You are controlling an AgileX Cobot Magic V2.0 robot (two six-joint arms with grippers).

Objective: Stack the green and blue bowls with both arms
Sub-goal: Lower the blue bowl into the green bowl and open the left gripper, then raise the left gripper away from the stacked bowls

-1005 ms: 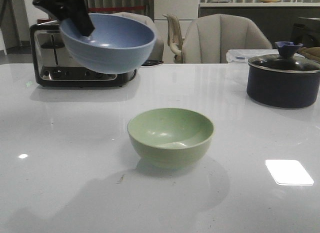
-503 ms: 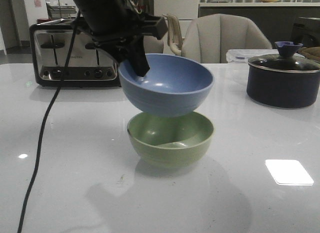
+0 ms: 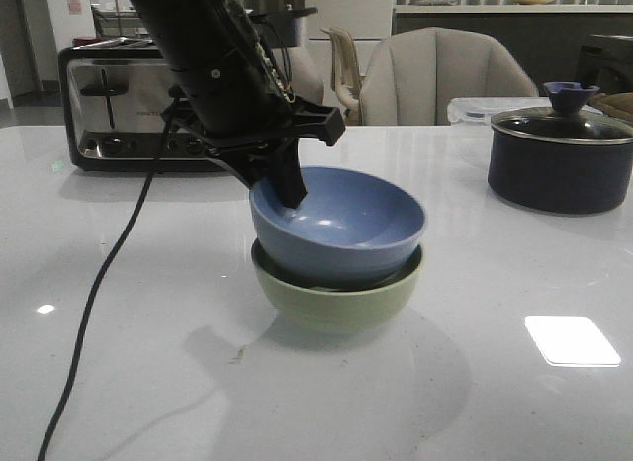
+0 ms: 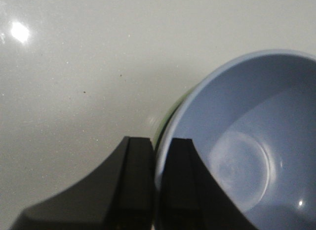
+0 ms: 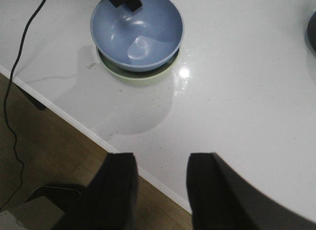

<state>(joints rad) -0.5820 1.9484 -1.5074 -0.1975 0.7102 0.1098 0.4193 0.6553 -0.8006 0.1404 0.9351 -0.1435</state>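
Observation:
The dusty blue bowl sits nested inside the pale green bowl at the middle of the white table. My left gripper is shut on the blue bowl's left rim, one finger inside and one outside. In the left wrist view the gripper pinches the blue bowl's rim, with a sliver of the green bowl beside it. My right gripper is open and empty, high over the table's near edge; its view shows the blue bowl in the green bowl. The right gripper is out of the front view.
A chrome toaster stands at the back left. A dark navy lidded pot stands at the back right. A black cable hangs from the left arm over the table. Chairs stand behind the table.
My left gripper carried the blue bowl from high at the left, rightward and down, and it now rests inside the green bowl.

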